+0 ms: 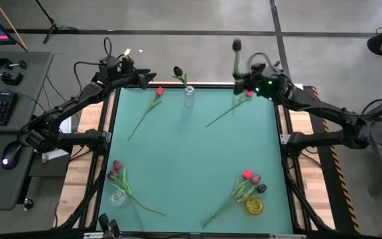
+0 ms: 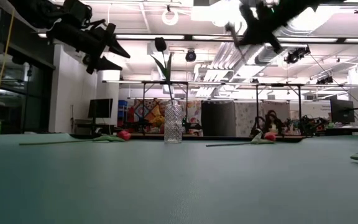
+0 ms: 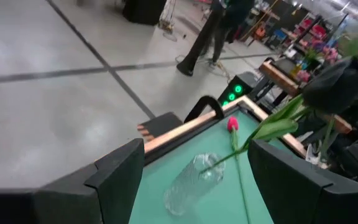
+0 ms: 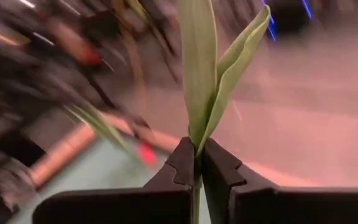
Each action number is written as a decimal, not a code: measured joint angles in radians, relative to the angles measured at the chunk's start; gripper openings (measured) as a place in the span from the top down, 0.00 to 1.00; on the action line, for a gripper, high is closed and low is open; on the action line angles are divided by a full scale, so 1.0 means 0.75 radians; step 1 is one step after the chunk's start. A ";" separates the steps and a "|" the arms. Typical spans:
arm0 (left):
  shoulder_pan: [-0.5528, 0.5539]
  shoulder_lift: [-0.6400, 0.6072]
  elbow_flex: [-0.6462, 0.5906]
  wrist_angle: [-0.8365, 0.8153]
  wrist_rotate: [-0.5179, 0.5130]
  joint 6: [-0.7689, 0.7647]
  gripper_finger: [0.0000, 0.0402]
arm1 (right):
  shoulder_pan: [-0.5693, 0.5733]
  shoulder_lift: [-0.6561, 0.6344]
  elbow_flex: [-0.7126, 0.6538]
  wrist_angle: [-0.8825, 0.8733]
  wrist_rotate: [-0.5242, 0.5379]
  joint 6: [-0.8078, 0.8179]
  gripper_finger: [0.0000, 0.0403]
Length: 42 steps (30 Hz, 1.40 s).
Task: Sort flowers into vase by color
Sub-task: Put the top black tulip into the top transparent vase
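A green stem with 2 long leaves [image 4: 210, 81] is standing closest to the lens in the right wrist view, pinched between the right gripper's [image 4: 199, 163] 2 dark fingers, which are pressing narrowly together on it. From above, this right gripper [image 1: 256, 78] is hovering over the far right of the tabletop [image 1: 191, 166], lifting a black-headed tulip [image 1: 236, 45] clear of the surface.

The left gripper [image 1: 144, 78] is hanging above the far left edge with its fingers spread wide, holding nothing.

A clear glass vase [image 1: 189, 95] at the far middle is already holding 1 black tulip [image 1: 178, 72]. Loose red tulips are lying at its left [image 1: 158, 91] and right [image 1: 248, 95]. Pink tulips are gathering by a clear vase [image 1: 118, 197] at the near left, and a mixed bunch is lying by a yellow vase [image 1: 254, 206] at the near right.

The likely risk: the thin stem could slip or swing in the pinch and miss the narrow vase mouth, or nudge the light vase over.

The tabletop is a smooth teal mat in a wooden frame. Beyond it, a bright workshop is showing ceiling lights, benches and a standing person.
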 joint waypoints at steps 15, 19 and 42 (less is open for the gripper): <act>0.000 0.000 0.000 0.105 0.000 -0.048 0.31 | -0.079 0.700 0.000 1.501 -0.336 -0.210 1.00; 0.000 0.000 0.000 0.105 -0.001 -0.049 0.31 | -0.101 0.803 0.003 1.606 -0.337 -0.129 1.00; 0.000 0.000 0.000 0.104 -0.001 -0.081 0.31 | -0.075 0.926 0.184 1.290 -0.459 -0.278 1.00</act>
